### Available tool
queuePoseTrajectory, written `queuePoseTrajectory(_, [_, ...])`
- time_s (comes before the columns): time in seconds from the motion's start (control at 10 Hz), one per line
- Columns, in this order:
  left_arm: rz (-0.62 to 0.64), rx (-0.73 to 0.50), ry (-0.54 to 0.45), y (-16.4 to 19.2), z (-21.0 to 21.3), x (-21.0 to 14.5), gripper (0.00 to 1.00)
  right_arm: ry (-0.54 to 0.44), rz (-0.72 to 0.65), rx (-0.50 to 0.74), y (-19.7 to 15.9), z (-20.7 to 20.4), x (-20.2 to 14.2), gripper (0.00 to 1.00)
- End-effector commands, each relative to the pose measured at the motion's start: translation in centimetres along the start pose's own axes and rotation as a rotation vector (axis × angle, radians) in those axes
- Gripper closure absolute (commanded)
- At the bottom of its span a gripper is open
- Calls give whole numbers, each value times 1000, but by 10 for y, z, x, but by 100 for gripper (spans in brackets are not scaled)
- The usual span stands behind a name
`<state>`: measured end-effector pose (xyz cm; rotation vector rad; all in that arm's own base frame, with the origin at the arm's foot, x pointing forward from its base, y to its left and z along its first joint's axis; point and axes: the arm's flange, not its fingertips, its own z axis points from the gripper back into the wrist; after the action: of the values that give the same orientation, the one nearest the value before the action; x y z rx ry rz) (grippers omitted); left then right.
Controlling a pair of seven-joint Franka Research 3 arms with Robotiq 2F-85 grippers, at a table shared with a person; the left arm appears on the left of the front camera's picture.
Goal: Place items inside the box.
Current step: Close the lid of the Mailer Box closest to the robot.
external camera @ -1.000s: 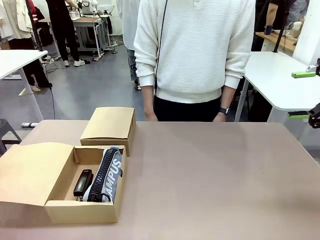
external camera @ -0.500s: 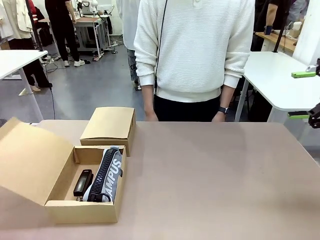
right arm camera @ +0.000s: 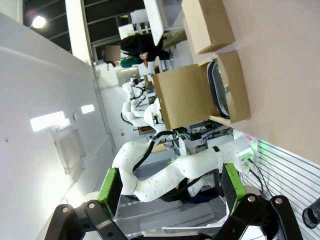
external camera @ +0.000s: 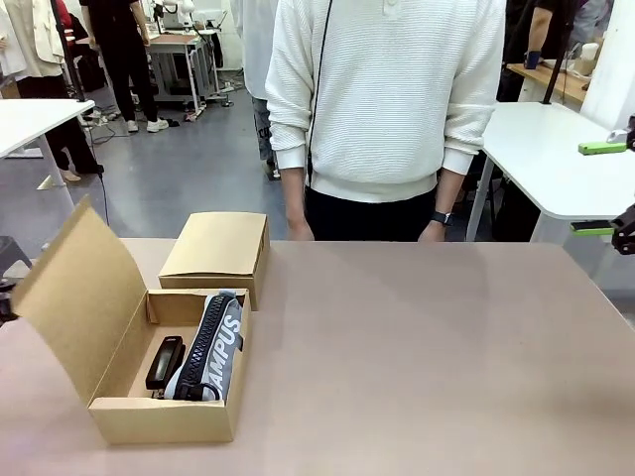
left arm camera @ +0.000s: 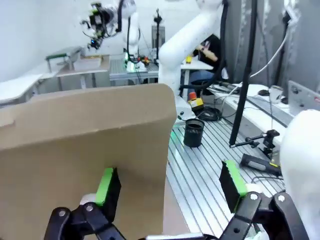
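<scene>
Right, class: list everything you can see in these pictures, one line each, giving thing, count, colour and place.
Open box: one, brown cardboard, near left of the table, lid flap raised on its left side.
Closed box: one, brown cardboard, just behind the open box.
CAMPUS pouch: one, grey, inside the open box, right part.
Stapler: one, black, inside the open box, left of the pouch.
Table: one, brownish-pink.
Person: one, white sweater, standing at the far edge.
Left gripper: one, black with green pads, open, against the lid flap.
Right gripper: one, black with green pads, open, high off to the table's side.
</scene>
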<state>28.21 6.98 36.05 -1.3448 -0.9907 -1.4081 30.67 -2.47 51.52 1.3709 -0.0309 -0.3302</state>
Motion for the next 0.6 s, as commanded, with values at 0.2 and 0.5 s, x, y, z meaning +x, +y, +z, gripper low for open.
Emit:
queuePoseTrajectory(0.2, [-1, -14, 23, 11, -8, 1, 0, 5, 3, 13, 1, 2, -1, 0])
queuePoseTrajectory(0.5, [-1, -14, 23, 11, -8, 1, 0, 5, 3, 13, 1, 2, -1, 0])
